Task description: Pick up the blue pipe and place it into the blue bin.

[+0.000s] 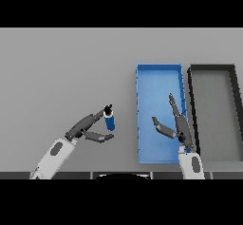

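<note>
Your blue pipe (109, 120) stands upright on the grey table (61, 77), a short cylinder with a white rim around the dark open mouth at its top, left of the blue bin (159, 68) and clearly apart from it, with bare table between the two. Your left hand (85, 129) is right at it: the upper fingers reach to the pipe's top on its left side, and the thumb lies low near its base, so the pipe sits in the fork between them. From this view you cannot be sure the fingers press on it; they look fairly straight and relaxed, bracketing the pipe more than clasping it, and the pipe appears to rest on the table, not lifted. So judge the task as barely begun: the approach is made, but the grasp, the lift, the carry to the right and the release into the bin are all left to do. The blue bin lies lengthwise away from you, and nothing lies inside it; your right hand (178, 124) hovers over its nearer right part with fingers spread and straight, holding nothing. Just beside the bin on its right, a black bin (212, 67) sits parallel to it, so you will want the drop to end well inside the blue walls and not stray further right.
</note>
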